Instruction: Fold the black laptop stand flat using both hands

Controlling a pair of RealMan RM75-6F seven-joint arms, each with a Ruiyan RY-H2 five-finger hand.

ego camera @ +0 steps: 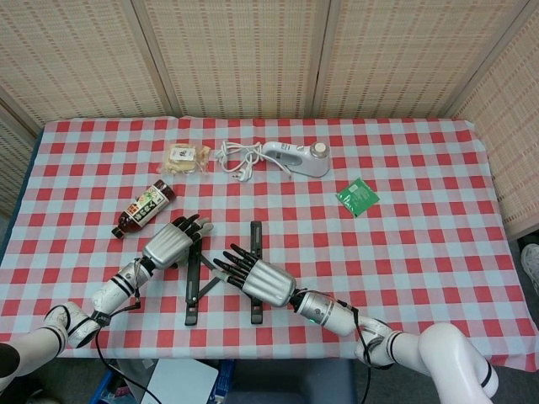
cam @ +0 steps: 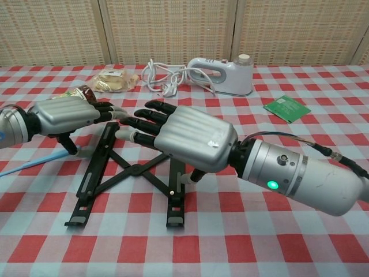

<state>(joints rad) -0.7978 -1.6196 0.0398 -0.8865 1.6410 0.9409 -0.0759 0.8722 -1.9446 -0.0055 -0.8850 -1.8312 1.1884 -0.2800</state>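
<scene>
Black laptop stand [ego camera: 223, 273] [cam: 135, 173], spread in an X at the worktop's [ego camera: 404, 244] 6 o'clock edge. Your left robot hand [ego camera: 168, 246] [cam: 63, 115] and right robot hand [ego camera: 259, 278] [cam: 187, 137] hover above it, fingers extended, gripping nothing.

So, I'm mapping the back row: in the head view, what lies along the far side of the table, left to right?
Snack pack → white cord → white iron → green packet.
</scene>
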